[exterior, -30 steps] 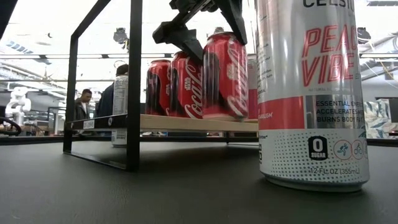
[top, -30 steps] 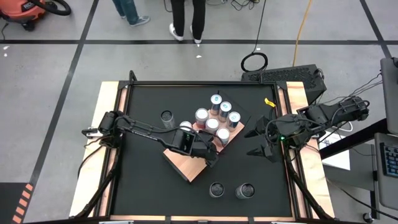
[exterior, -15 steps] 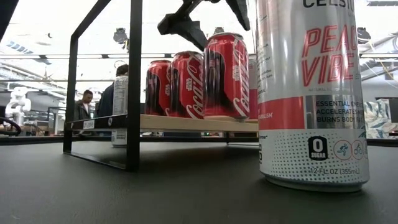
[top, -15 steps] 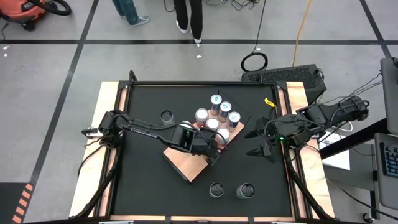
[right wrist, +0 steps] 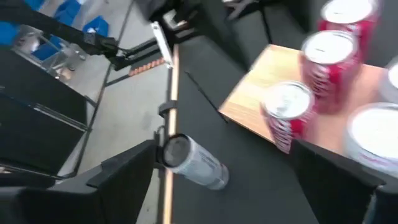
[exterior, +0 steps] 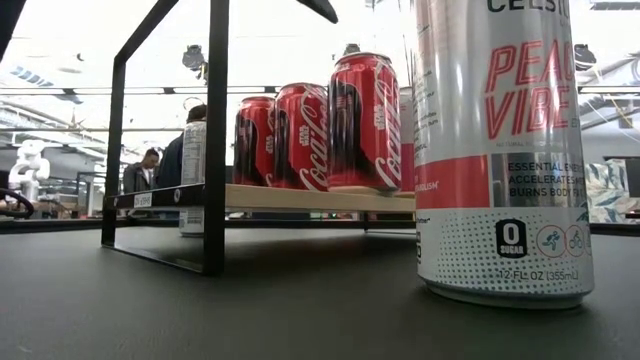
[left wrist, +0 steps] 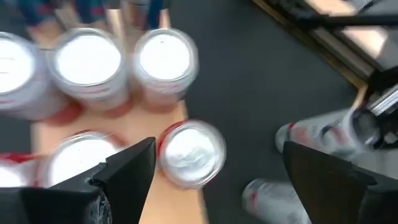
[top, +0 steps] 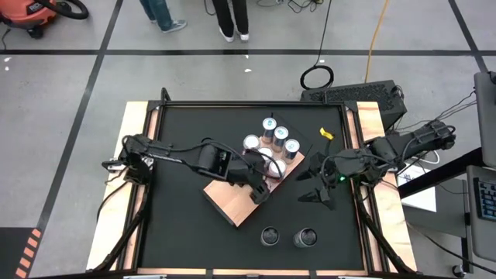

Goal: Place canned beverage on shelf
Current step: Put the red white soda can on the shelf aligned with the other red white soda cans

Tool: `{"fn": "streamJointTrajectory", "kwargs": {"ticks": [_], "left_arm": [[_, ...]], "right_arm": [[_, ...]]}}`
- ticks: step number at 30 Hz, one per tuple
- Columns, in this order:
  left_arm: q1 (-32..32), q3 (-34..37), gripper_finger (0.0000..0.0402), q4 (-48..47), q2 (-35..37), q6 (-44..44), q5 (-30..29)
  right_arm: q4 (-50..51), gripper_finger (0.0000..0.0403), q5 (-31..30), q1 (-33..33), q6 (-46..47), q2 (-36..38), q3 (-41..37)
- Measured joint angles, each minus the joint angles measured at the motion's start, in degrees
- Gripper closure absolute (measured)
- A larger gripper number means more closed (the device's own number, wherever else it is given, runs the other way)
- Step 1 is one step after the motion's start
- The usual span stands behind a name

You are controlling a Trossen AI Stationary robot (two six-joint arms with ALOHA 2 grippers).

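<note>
Here the black surface (top: 186,225) carries the shelf (top: 232,203), a light wooden board set at an angle near the middle, with cans standing on its far end. The left jaws (top: 260,195) hang over the board, spread apart and holding nothing; in the left wrist view a red can (left wrist: 189,152) stands on the board's edge directly beneath them, between the two dark fingers (left wrist: 127,171), and more cans (left wrist: 163,59) stand just beyond it. The right jaws (top: 310,186) are also apart and empty, low over the bare surface just off the board's right corner, near the cans but clear of them. In the right wrist view a silver can (right wrist: 193,163) shows between the fingers and well ahead of them, at the surface's rim.

Two more silver cans (top: 287,236) stand side by side on the near part of the surface, in front of both jaws. From table height one of them, a tall white Celsius can (exterior: 500,150), fills the right foreground, and three red Coca-Cola cans (exterior: 315,125) stand in a row on the raised board behind a black frame post (exterior: 217,135).

Beyond the surface lies a grey floor (top: 77,77) marked with dark lines; legs of people (top: 232,19) stand at the far side, and an orange cable (top: 377,39) runs across the floor
</note>
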State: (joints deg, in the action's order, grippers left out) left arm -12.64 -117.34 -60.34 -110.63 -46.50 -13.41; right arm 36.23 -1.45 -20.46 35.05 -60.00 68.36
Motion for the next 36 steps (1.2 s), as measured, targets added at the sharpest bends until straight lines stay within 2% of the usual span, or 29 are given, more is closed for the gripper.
{"fn": "streamJointTrajectory", "kwargs": {"ticks": [7, 13, 19, 28, 36], "left_arm": [[0.5, -6.3, 0.0054, -9.7, 1.7, 5.2, -0.4], [1.1, -6.3, 0.0057, -14.4, 4.8, 6.9, -2.7], [1.9, -6.3, 0.0081, -15.7, 5.5, 8.0, -3.5], [2.1, -6.3, 0.0098, -16.2, 5.6, 8.0, -3.5], [-0.4, -6.3, 0.0098, -23.3, 5.6, 4.9, -3.2]], "right_arm": [[-4.4, 0.0121, 0.0, -3.0, 0.3, -6.9, 0.0], [-3.0, 0.0192, -2.4, -2.9, 2.2, -12.8, 0.0], [-2.4, 0.0248, -4.7, -1.2, -1.3, -17.6, 0.0], [-5.1, 0.0299, -4.5, 0.9, -3.5, -25.0, 0.0], [-5.8, 0.0330, -4.5, 2.8, -4.4, -27.0, 0.0]]}}
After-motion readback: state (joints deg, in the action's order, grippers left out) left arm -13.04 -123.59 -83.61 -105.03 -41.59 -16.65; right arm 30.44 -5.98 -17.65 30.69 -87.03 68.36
